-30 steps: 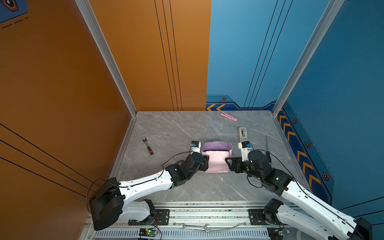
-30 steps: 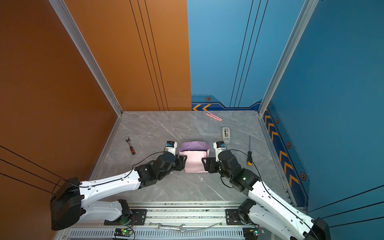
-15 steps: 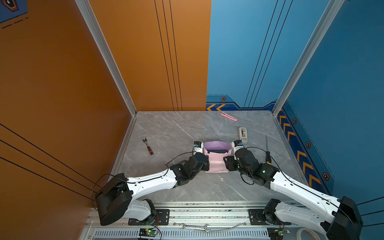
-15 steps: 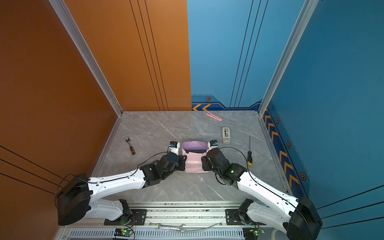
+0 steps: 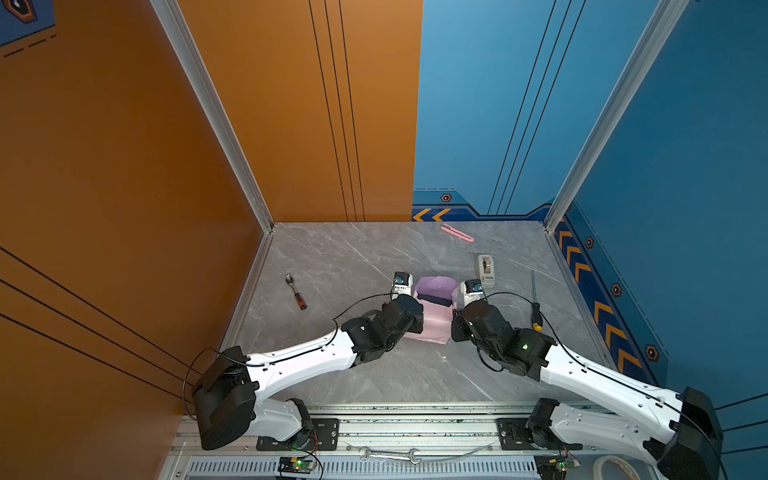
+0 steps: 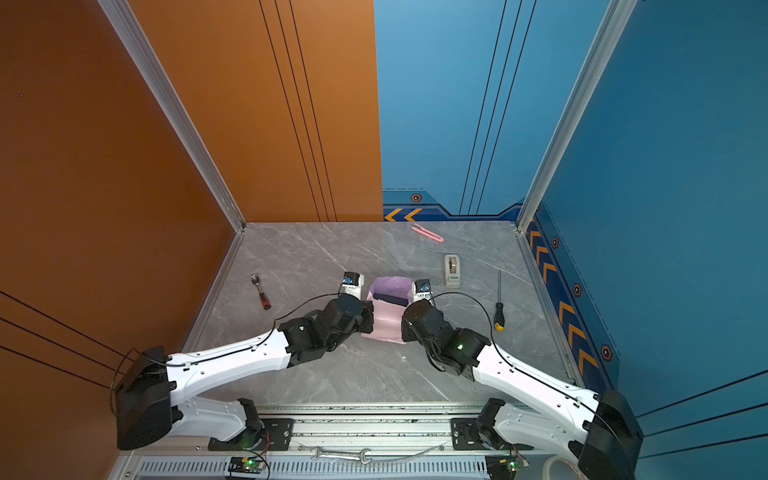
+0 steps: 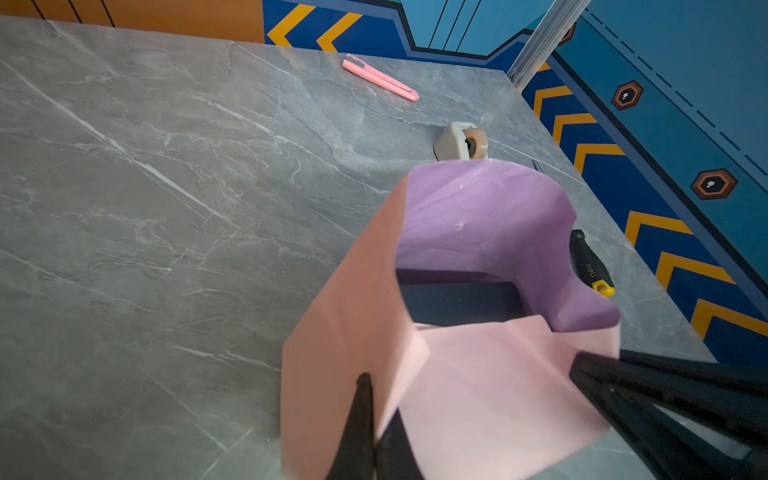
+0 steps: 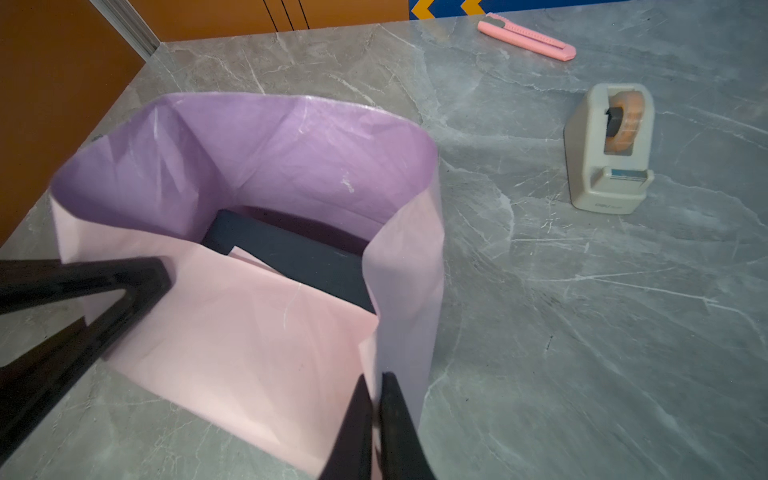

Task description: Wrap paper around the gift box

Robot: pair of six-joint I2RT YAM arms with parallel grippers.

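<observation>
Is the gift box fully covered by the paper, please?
No, part of the dark gift box shows past the folded pink paper.

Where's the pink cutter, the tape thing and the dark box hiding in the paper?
pink cutter (image 8: 525, 39): right wrist view, middle of its body.
tape dispenser (image 8: 582, 166): right wrist view, its beige side wall.
gift box (image 8: 299, 257): right wrist view, bare dark lid.

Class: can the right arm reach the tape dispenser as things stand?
Probably yes: the tape dispenser sits nearby across bare table, but the right gripper, shut on the paper, must release first.
</observation>
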